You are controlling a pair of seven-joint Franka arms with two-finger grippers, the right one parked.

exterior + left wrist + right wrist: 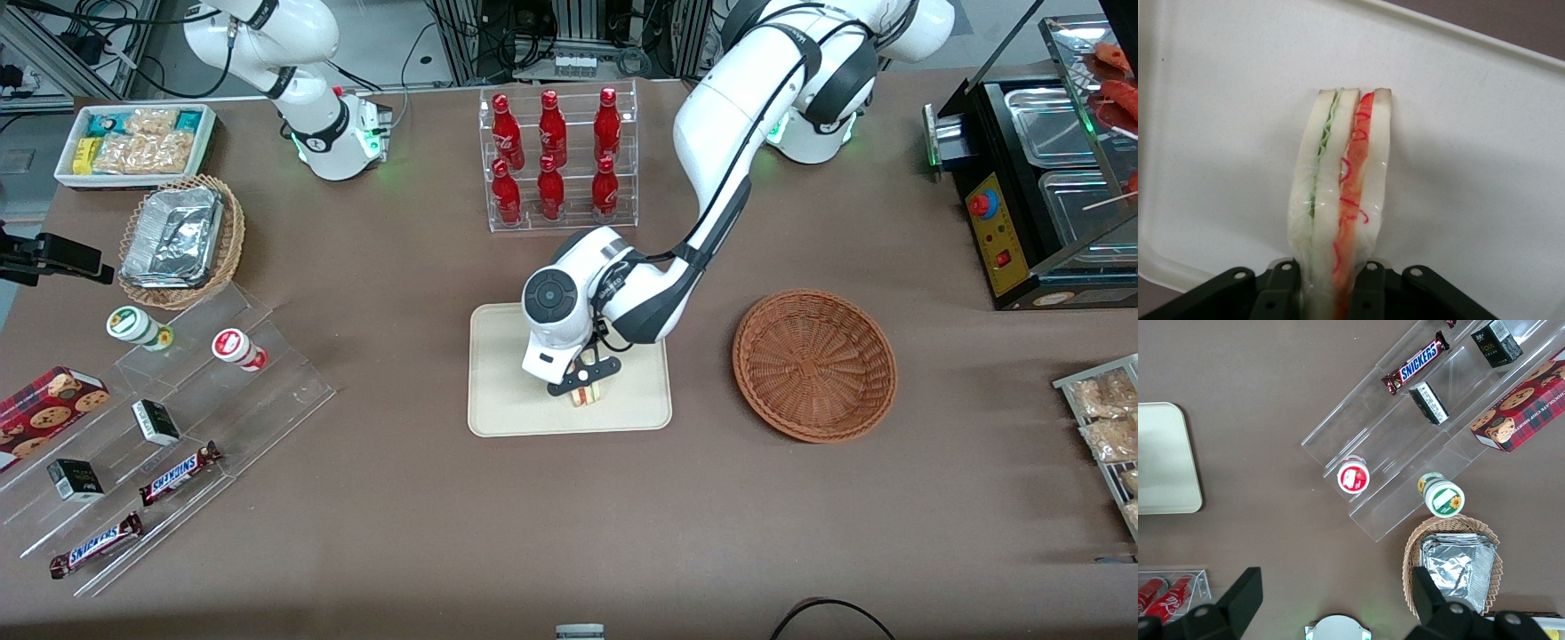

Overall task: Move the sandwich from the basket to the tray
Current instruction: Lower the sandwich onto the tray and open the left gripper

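Observation:
The sandwich [585, 394] is a pale bread wedge with green and red filling layers, held cut edge down over the cream tray [507, 418]. In the left wrist view the sandwich [1338, 193] stands on or just above the tray [1218, 133]; I cannot tell if it touches. My left gripper [584, 380] is shut on the sandwich, its black fingers [1281, 293] pressing both bread faces. The reddish-brown wicker basket [814, 363] lies empty beside the tray, toward the working arm's end.
A clear rack of red bottles [556, 160] stands farther from the front camera than the tray. Acrylic steps with snack bars and cups [169, 418], a tan basket of foil trays [180, 240] and a white snack box [135, 142] lie toward the parked arm's end. A black food warmer [1040, 178] stands at the working arm's end.

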